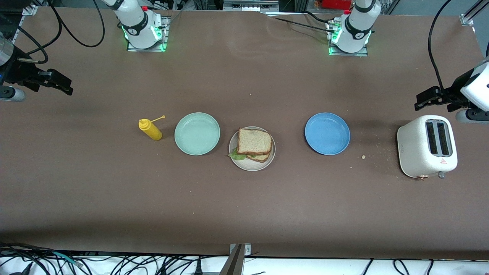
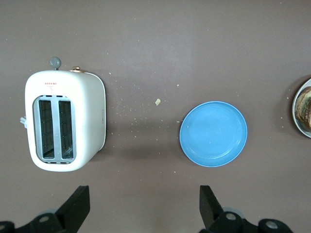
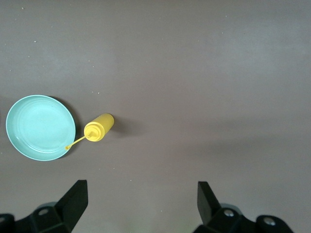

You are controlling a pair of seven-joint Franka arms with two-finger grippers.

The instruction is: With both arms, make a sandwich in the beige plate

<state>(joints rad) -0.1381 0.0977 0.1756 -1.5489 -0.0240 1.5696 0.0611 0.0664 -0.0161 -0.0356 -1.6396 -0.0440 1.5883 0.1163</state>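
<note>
Hanging wide apart at the two ends of the table, both my claws wait with fingers spread and nothing between them. My left gripper (image 1: 424,100) shows at the right edge of the front frame, up in the air above the white toaster (image 1: 427,146); my right gripper (image 1: 61,84) shows at the left edge of that frame, over bare tabletop. At the frame's centre sits the beige plate (image 1: 250,163), and the sandwich (image 1: 254,144) lies on it, bread slices stacked, green lettuce poking out at the lower edge. The mint-green plate (image 1: 197,133) and the blue plate (image 1: 327,133) flank it. A yellow mustard bottle (image 1: 150,129) stands beside the mint-green plate.
</note>
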